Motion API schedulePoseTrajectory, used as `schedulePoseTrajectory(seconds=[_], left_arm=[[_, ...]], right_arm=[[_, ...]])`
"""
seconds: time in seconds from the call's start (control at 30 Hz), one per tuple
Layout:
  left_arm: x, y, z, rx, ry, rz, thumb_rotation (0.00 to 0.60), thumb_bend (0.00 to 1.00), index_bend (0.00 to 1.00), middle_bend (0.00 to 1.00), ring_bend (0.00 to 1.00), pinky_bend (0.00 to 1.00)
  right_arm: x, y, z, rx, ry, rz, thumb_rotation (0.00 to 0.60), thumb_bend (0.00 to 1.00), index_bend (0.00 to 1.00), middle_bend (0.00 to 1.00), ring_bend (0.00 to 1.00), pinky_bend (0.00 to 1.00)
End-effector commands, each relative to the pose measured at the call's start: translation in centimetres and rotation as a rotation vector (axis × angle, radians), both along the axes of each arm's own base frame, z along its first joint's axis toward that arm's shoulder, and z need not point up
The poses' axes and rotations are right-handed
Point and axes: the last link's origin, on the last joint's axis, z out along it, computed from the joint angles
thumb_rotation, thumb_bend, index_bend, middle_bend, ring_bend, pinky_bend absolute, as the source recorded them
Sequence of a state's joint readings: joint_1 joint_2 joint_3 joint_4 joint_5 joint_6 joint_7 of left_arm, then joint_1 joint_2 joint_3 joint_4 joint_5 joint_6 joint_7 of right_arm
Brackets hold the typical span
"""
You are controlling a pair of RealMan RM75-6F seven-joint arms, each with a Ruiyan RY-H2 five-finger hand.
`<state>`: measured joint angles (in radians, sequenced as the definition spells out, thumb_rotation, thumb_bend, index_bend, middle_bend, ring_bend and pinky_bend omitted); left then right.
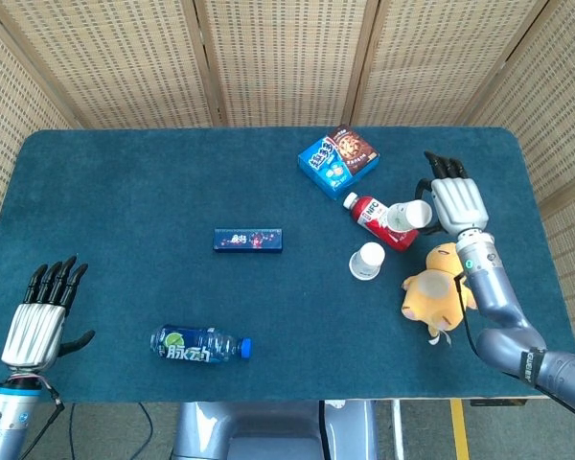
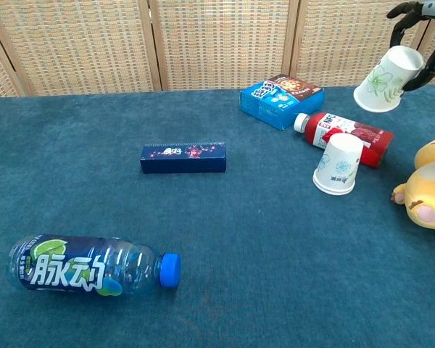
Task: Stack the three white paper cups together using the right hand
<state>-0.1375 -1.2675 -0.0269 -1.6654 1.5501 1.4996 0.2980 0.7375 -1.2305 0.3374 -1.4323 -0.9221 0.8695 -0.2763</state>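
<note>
Two white cups show. The right hand (image 1: 453,201) pinches the held cup (image 2: 388,80), tilted mouth-down, in the air above the red bottle (image 2: 344,133). The upside-down cup (image 2: 338,164) stands on the worktop (image 2: 225,217) just in front of that bottle; a third cup is not visible. To stack well, carry the held cup over the standing one, level its mouth, centre it, then lower straight. The left hand (image 1: 40,311) is spread, idle.
</note>
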Motion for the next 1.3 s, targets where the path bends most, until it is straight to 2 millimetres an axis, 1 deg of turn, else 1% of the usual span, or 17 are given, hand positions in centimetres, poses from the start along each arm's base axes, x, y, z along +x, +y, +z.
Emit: schedulePoseTrajectory(seconds=[0.03,0.1,0.17,0.3,0.43,0.63,0.93,1.1,1.3], left_arm=[[0.0,-0.3,0.0,-0.01,-0.007,-0.005,0.6,0.02,0.0,0.0,0.0,0.0],[-0.1,-0.2,0.0,-0.016,0.001,-0.005,0.6,0.02,0.0,0.0,0.0,0.0],[-0.1,-0.2,-0.1,-0.017,-0.001,-0.004,0.6,0.02,0.0,0.0,0.0,0.0],[-0.2,-0.2,0.0,-0.02,-0.008,0.0,0.6,0.02,0.0,0.0,0.0,0.0],[-0.2,-0.3,-0.1,-0.02,-0.006,-0.002,0.6,0.03,0.0,0.0,0.0,0.0],[-0.2,-0.4,0.0,-0.016,-0.01,-0.003,0.6,0.02,0.0,0.0,0.0,0.0],[-0.3,-0.2,0.0,-0.016,-0.009,0.002,0.6,0.03,0.0,0.0,0.0,0.0],[-0.3,-0.1,-0.1,-0.018,-0.005,0.002,0.6,0.02,0.0,0.0,0.0,0.0],[-0.3,-0.2,-0.4,-0.024,0.0,0.001,0.6,0.02,0.0,0.0,0.0,0.0]], right_arm=[[0.0,2.4,0.5,-0.002,0.02,-0.018,0.6,0.17,0.56,0.01,0.0,0.0],[0.6,3.8,0.0,0.027,0.003,-0.017,0.6,0.17,0.55,0.01,0.0,0.0],[1.1,4.7,-0.2,0.04,0.005,-0.011,0.6,0.17,0.55,0.0,0.0,0.0],[2.2,6.1,-1.2,0.07,0.008,0.01,0.6,0.17,0.55,0.0,0.0,0.0],[3.3,6.8,-2.5,0.092,-0.001,0.032,0.6,0.17,0.55,0.0,0.0,0.0],[3.9,6.5,-3.9,0.101,-0.01,0.034,0.6,0.17,0.54,0.0,0.0,0.0],[3.0,5.0,-4.8,0.09,-0.004,0.002,0.6,0.17,0.54,0.0,0.0,0.0],[2.5,4.5,-5.1,0.095,0.001,-0.014,0.6,0.17,0.53,0.0,0.0,0.0],[2.4,4.1,-5.8,0.103,-0.001,-0.014,0.6,0.17,0.52,0.0,0.0,0.0]])
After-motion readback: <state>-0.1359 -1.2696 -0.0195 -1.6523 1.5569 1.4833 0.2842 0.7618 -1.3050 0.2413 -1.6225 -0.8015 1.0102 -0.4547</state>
